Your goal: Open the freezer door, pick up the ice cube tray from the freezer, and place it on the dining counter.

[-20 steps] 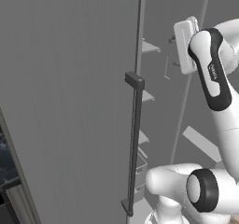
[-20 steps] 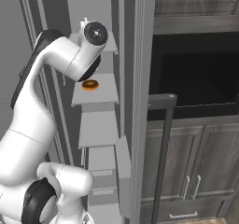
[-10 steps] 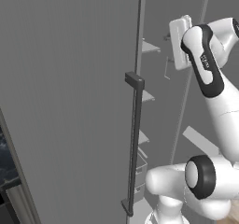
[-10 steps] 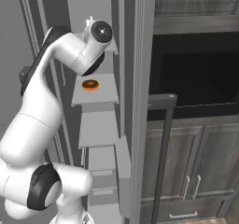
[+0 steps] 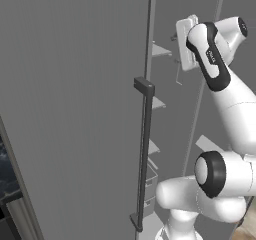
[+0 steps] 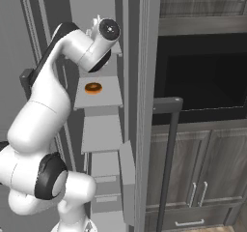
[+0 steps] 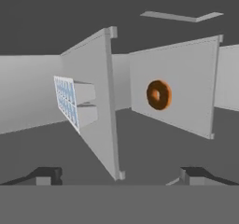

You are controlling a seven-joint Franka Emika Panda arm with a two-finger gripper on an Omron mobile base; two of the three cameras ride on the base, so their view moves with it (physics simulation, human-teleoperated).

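Note:
The freezer door point(image 5: 75, 109) stands swung wide open, its dark bar handle point(image 5: 143, 154) facing away from me. Inside the freezer point(image 6: 102, 134) thin grey shelves point(image 5: 159, 49) are stacked. The hand view is rolled, so the shelves look like upright panels there. On one of them lies the ice cube tray point(image 7: 69, 101), pale blue with small square cells, ahead and left of my gripper point(image 7: 120, 176). The gripper point(image 5: 179, 56) is open, holds nothing, and is at upper-shelf height at the freezer's mouth. The dining counter is out of view.
An orange doughnut point(image 7: 158, 94) point(image 6: 93, 87) rests on the shelf beside the tray's shelf. Left of the freezer is the other grey door with its dark handle point(image 6: 167, 153). Beyond the open freezer door are a black wall oven point(image 6: 202, 81) and wooden cabinets point(image 6: 207, 178).
The arm has reached further toward the freezer's upper shelves, and its elbow has risen. The jaws stay wide open. Door, tray and doughnut have not moved.

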